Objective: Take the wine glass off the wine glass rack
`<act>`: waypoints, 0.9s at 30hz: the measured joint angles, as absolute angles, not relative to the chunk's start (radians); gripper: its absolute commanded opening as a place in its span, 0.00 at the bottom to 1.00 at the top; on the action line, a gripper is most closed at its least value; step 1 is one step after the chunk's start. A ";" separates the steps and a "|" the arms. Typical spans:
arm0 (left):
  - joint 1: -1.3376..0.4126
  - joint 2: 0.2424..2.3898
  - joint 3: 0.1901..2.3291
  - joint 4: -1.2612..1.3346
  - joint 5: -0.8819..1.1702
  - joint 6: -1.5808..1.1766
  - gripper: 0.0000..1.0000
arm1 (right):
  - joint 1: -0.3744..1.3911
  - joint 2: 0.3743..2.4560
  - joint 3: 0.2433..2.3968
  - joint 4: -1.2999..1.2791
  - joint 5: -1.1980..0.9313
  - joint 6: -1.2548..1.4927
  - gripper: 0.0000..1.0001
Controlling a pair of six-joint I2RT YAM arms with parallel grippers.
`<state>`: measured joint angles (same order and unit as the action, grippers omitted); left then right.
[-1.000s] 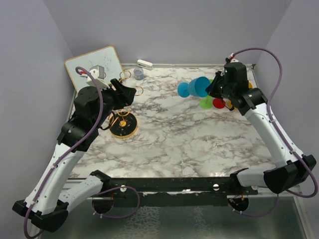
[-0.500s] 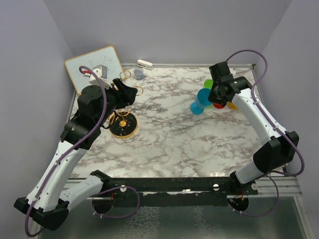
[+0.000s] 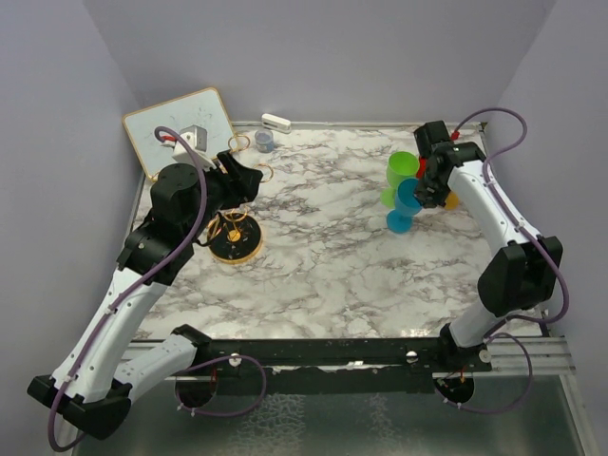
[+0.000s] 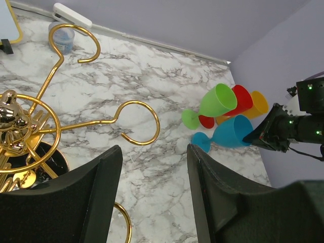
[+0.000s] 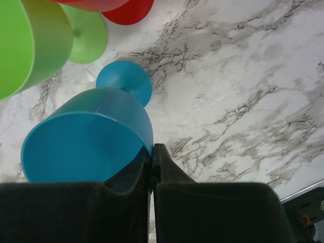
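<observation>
The right gripper (image 5: pixel 152 154) pinches the blue wine glass (image 5: pixel 101 116) by its thin rim, tilted, well apart from the wine glass rack (image 3: pixel 236 242). It could slip, or knock the green glass (image 5: pixel 35 40) just beside it.

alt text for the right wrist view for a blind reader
The right gripper pinches the rim of a tilted blue wine glass, its round foot toward the marble table. A green glass and a red glass show at top left.

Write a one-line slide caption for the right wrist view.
Right gripper pinches the blue wine glass by its rim over the marble table.
</observation>
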<state>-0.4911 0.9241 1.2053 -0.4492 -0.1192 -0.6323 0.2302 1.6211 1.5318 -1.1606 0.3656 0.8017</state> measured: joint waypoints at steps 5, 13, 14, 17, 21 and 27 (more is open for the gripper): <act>-0.491 0.925 1.201 -0.450 -0.120 -0.629 0.56 | 0.214 1.657 1.532 -1.161 0.365 0.816 0.09; -0.491 0.925 1.201 -0.450 -0.122 -0.618 0.57 | 0.207 1.685 1.540 -1.161 0.366 0.826 0.28; -0.491 0.925 1.201 -0.450 -0.122 -0.617 0.57 | 0.207 1.685 1.542 -1.161 0.366 0.827 0.35; -0.491 0.925 1.199 -0.449 -0.122 -0.616 0.57 | 0.207 1.679 1.550 -1.157 0.367 0.834 0.74; -0.491 0.920 1.183 -0.446 -0.121 -0.612 0.58 | 0.207 1.639 1.550 -1.153 0.373 0.823 0.80; -0.491 0.886 1.134 -0.416 -0.121 -0.593 0.58 | 0.207 1.428 1.478 -1.018 0.324 0.716 0.80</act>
